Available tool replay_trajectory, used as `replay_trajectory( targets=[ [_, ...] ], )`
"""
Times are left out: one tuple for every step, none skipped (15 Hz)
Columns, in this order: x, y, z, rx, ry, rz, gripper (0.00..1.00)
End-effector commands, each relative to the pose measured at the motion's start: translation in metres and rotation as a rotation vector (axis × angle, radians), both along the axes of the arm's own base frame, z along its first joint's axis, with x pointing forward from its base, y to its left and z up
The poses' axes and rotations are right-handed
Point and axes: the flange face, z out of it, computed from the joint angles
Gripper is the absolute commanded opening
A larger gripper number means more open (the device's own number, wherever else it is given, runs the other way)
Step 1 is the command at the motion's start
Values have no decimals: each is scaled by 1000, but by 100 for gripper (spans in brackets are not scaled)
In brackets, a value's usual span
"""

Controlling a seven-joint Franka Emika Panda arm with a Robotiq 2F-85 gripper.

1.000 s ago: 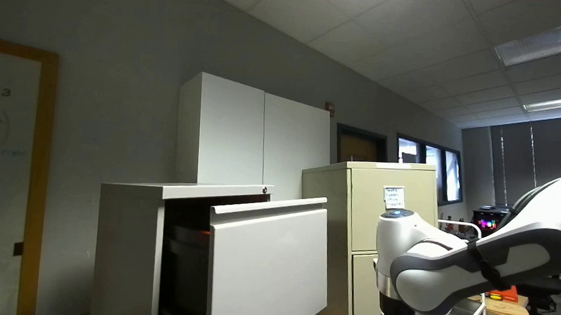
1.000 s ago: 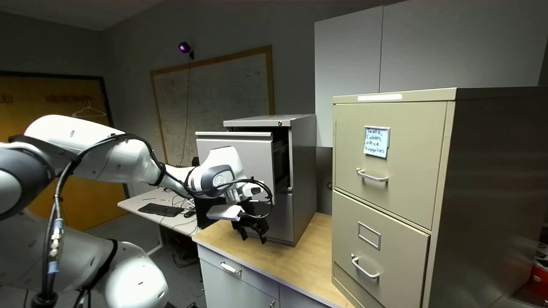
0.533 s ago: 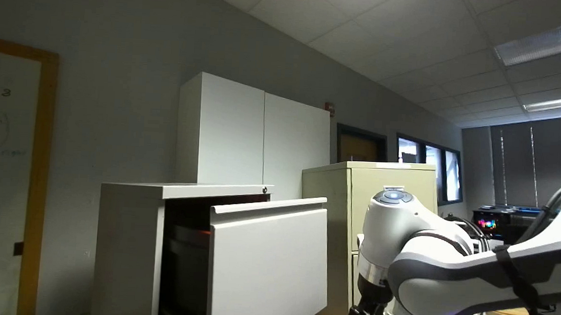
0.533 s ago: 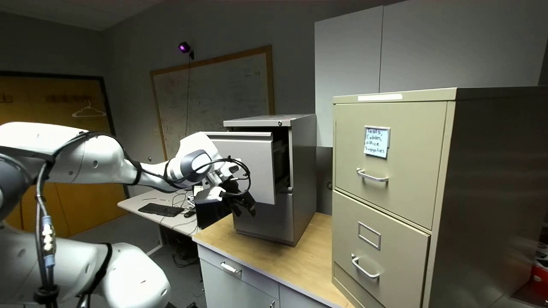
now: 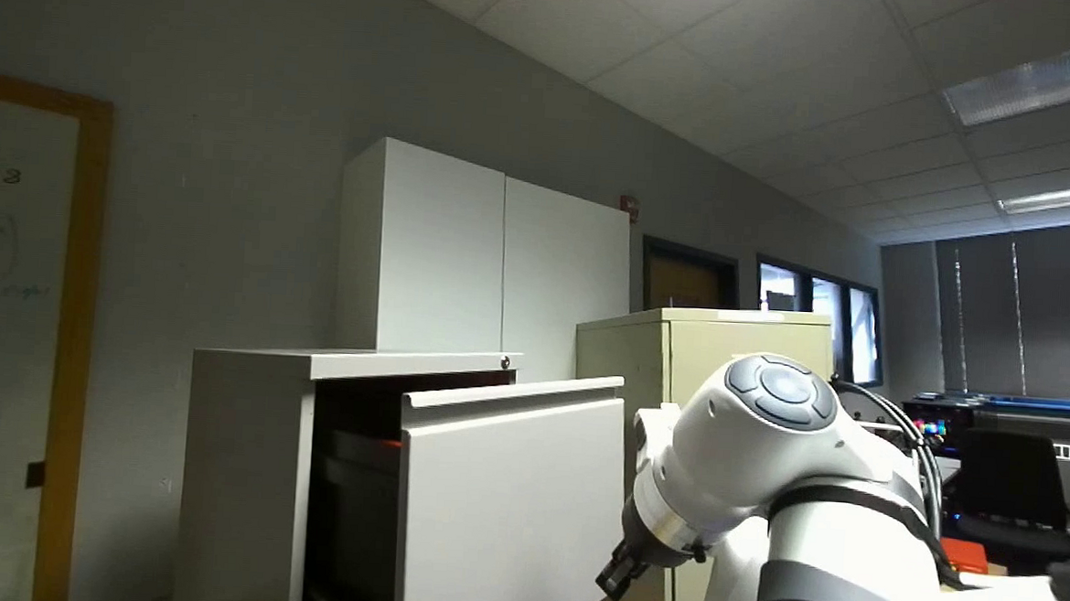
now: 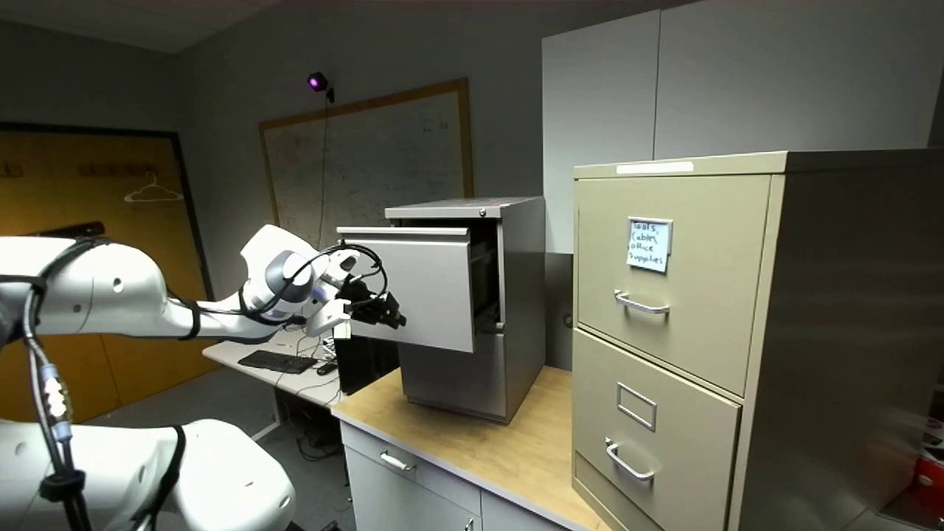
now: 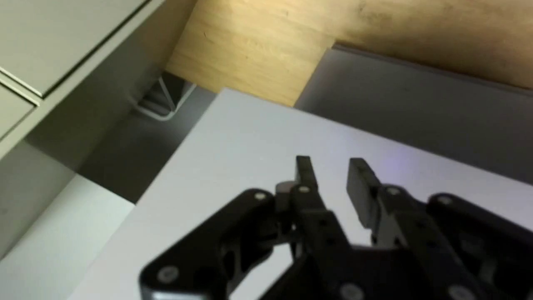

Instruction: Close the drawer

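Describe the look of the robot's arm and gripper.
The arm is white and rounded, with grey bands, black straps, dark cables along the outside and a round grey button pad. The gripper is black, with two narrow fingers and pale round screw heads.

Whiteboard (image 6: 372, 158) (brown-framed), beige filing cabinet (image 6: 726, 324)

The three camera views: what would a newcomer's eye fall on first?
Probably the light-grey drawer, pulled out from the top of the grey cabinet in both exterior views. Next comes the white robot arm, its open black gripper in front of the drawer. Then the beige filing cabinet at the right of an exterior view.
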Motion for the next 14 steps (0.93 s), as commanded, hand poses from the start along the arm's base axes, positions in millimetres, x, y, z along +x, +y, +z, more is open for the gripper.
replay_trajectory(
  targets=[
    [-21, 38, 20, -42, -161, 101, 1],
    [-28, 49, 26, -47, -202, 139, 0],
    [-35, 58, 30, -53, -238, 171, 0],
    [-43, 68, 35, -60, -274, 207, 0],
    [-50, 77, 40, -66, -306, 242, 0],
    [-58, 83, 44, -61, -331, 270, 0],
    [-64, 90, 48, -53, -355, 305, 0],
    [-69, 96, 52, -34, -358, 343, 0],
    [-74, 100, 55, -14, -362, 372, 0],
    [-78, 102, 57, 9, -358, 402, 0],
    [-80, 106, 59, 26, -351, 426, 0],
    [-82, 107, 60, 46, -342, 451, 0],
    [-84, 107, 62, 65, -330, 474, 0],
    [-86, 106, 63, 83, -316, 496, 0]
  ],
)
